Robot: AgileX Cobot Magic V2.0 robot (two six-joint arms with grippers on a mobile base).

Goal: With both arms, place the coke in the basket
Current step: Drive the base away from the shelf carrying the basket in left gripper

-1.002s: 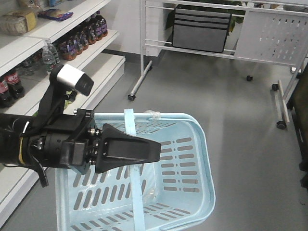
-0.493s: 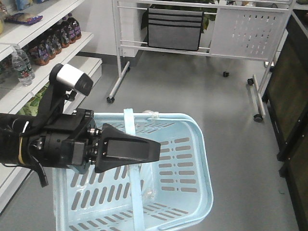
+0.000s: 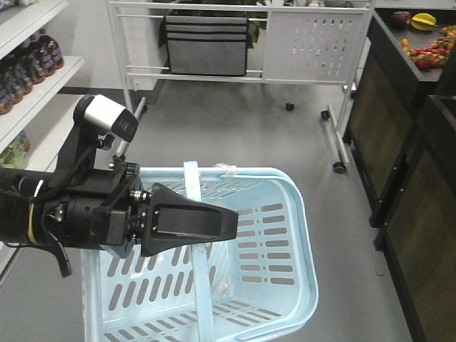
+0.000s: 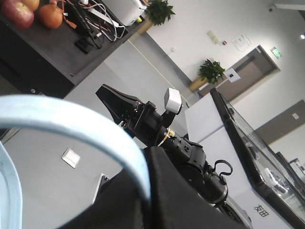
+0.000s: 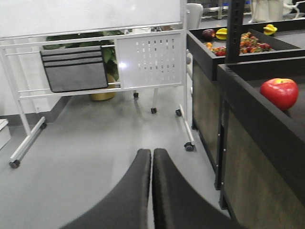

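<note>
The pale blue basket (image 3: pixel 303 214) hangs in front of me over the grey floor, its flat strap handle (image 3: pixel 191 178) running across the middle. In the left wrist view that handle (image 4: pixel 71 119) curves down between the black fingers of my left gripper (image 4: pixel 147 186), which is shut on it. In the front view the right gripper is out of sight. My left gripper (image 3: pixel 231 222) lies over the basket pointing right, under a silver-grey camera block (image 3: pixel 108 116). My right gripper is shut with nothing in it. The coke is out of view.
A white wheeled rack with a grey pouch (image 3: pixel 206 46) stands ahead. Black counters with fruit (image 3: pixel 420 142) line the right side, one holding a red apple (image 5: pixel 281 93). White shelves with dark bottles (image 3: pixel 28 64) sit at the far left.
The whole scene has slid left: the shelves have nearly left the frame and the black fruit counters have come in at the right. Arm and basket keep their place in the frame.
</note>
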